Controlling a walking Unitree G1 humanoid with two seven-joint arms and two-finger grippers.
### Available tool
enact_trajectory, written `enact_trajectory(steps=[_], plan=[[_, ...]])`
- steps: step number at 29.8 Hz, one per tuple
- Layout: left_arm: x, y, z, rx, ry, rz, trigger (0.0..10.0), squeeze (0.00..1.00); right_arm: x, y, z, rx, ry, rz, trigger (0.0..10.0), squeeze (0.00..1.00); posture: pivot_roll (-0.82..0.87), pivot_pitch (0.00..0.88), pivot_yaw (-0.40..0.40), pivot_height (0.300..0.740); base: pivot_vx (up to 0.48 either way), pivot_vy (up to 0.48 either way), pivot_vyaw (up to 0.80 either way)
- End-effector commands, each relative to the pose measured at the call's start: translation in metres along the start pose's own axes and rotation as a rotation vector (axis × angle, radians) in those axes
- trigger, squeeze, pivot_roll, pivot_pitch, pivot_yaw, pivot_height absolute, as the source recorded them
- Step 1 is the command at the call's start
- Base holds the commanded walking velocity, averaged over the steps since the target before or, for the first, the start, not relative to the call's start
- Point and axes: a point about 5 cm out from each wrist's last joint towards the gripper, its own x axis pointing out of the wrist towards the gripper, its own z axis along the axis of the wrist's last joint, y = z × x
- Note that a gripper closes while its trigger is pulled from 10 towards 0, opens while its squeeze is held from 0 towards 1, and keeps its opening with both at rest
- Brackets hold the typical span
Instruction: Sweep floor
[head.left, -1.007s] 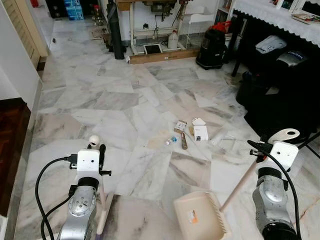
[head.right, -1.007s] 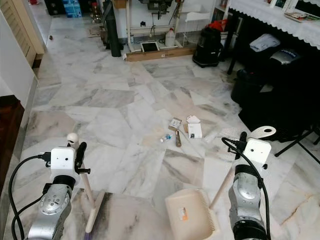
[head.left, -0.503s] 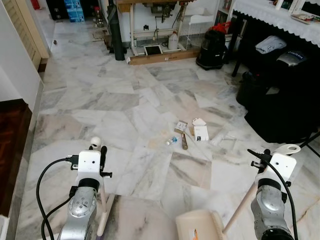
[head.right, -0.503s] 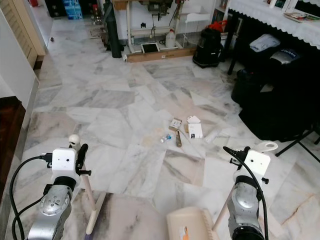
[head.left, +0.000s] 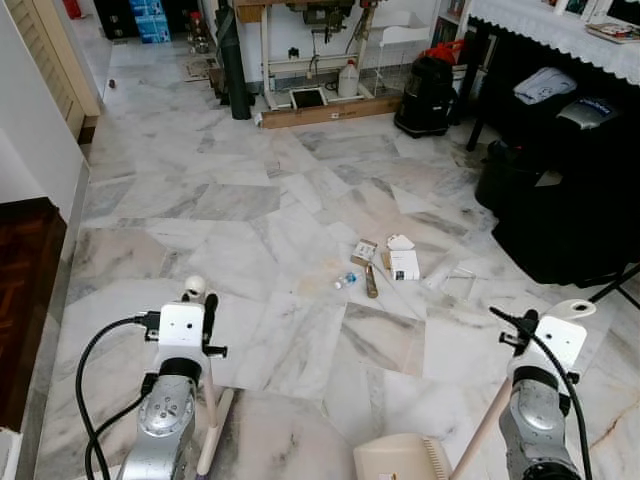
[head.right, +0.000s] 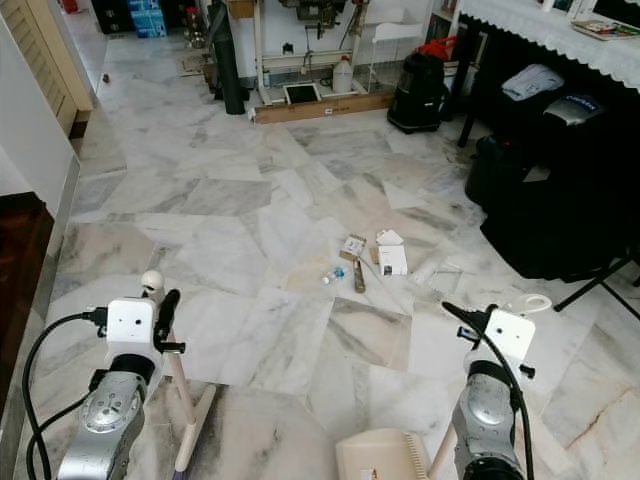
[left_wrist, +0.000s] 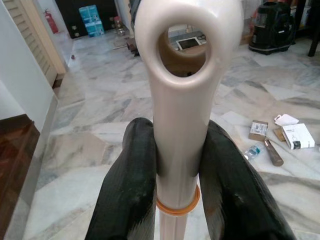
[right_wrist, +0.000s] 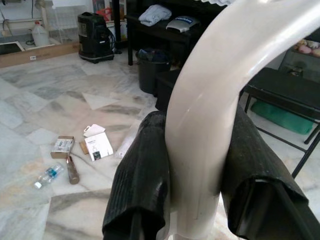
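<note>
Jaws of the left gripper (left_wrist: 177, 175) pinch the cream broom handle (left_wrist: 179, 90) just below its hanging hole; the broom (head.left: 208, 420) stands near the robot's left side on the marble floor (head.left: 250, 210). Further left, a dark wooden step (head.left: 25, 290) meets a white wall (head.left: 30, 130). Ahead on the floor lies litter: a small bottle (head.left: 346, 281), a carton (head.left: 364, 251), a white box (head.left: 404, 265). At the far end stands a sewing-machine stand (head.left: 310, 60), with a black vacuum (head.left: 428, 95) to its right. Rightward, a cream dustpan (head.left: 405, 460) sits low, its curved handle (right_wrist: 220, 90) clamped by the right gripper (right_wrist: 197, 175) jaws.
</note>
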Motion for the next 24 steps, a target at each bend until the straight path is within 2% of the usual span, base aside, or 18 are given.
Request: enact_trajectory(steps=[1,10,11,12,13,14,15,16,20,22,23,24], plan=[[0.0012,-0.0004,0.0096,0.003,-0.04,-0.007,10.0,0.0,0.0061,-0.0011,0.0097,-0.005,-0.047,-0.003,10.0,0.0,0.01,0.0,0.004,0.74,0.0,0.0,0.0],[0.0016,-0.0011,0.0102,0.001,-0.043,-0.014,10.0,0.0,0.0128,-0.0077,0.0178,-0.014,-0.081,-0.019,10.0,0.0,0.01,0.0,0.006,0.74,0.0,0.0,0.0],[0.0015,-0.0014,0.0103,0.0,-0.044,-0.015,10.0,0.0,0.0129,-0.0073,0.0181,-0.014,-0.083,-0.014,10.0,0.1,0.01,0.0,0.006,0.74,0.0,0.0,0.0],[0.0015,-0.0015,0.0103,0.0,-0.044,-0.016,10.0,0.0,0.0128,-0.007,0.0181,-0.013,-0.083,-0.011,10.0,0.38,0.01,0.0,0.006,0.74,0.0,0.0,0.0],[0.0015,-0.0016,0.0103,0.0,-0.044,-0.016,10.0,0.0,0.0127,-0.0067,0.0178,-0.013,-0.083,-0.009,10.0,0.44,0.01,0.0,0.006,0.74,0.0,0.0,0.0],[0.0015,-0.0017,0.0102,0.0,-0.044,-0.016,10.0,0.0,0.0126,-0.0064,0.0177,-0.011,-0.083,-0.007,10.0,0.64,0.01,0.0,0.006,0.74,0.0,0.0,0.0],[0.0015,-0.0017,0.0102,0.0,-0.044,-0.016,10.0,0.0,0.0126,-0.0064,0.0177,-0.011,-0.083,-0.007,10.0,0.64,0.01,0.0,0.006,0.74,0.0,0.0,0.0],[0.0015,-0.0017,0.0102,0.0,-0.044,-0.016,10.0,0.0,0.0122,-0.0056,0.0172,-0.009,-0.082,-0.004,10.0,1.0,0.01,0.0,0.006,0.74,0.0,0.0,0.0],[0.0016,-0.0018,0.0104,0.001,-0.045,-0.017,10.0,0.0,0.0115,-0.0042,0.016,-0.011,-0.078,0.0,10.0,1.0,0.01,0.0,0.006,0.74,0.0,0.0,0.0],[0.0018,-0.002,0.0106,0.001,-0.046,-0.017,10.0,0.0,0.0111,-0.0039,0.0152,-0.013,-0.074,0.002,10.0,0.96,0.01,0.0,0.007,0.74,0.0,0.0,0.0],[0.0018,-0.0022,0.0107,0.001,-0.046,-0.018,10.0,0.0,0.0109,-0.0036,0.0147,-0.015,-0.072,0.004,10.0,0.61,0.01,0.0,0.007,0.74,0.0,0.0,0.0],[0.0019,-0.0022,0.0106,0.0,-0.046,-0.018,10.0,0.0,0.0107,-0.0033,0.0144,-0.016,-0.071,0.006,10.0,0.61,0.01,0.0,0.006,0.74,0.0,0.0,0.0]])
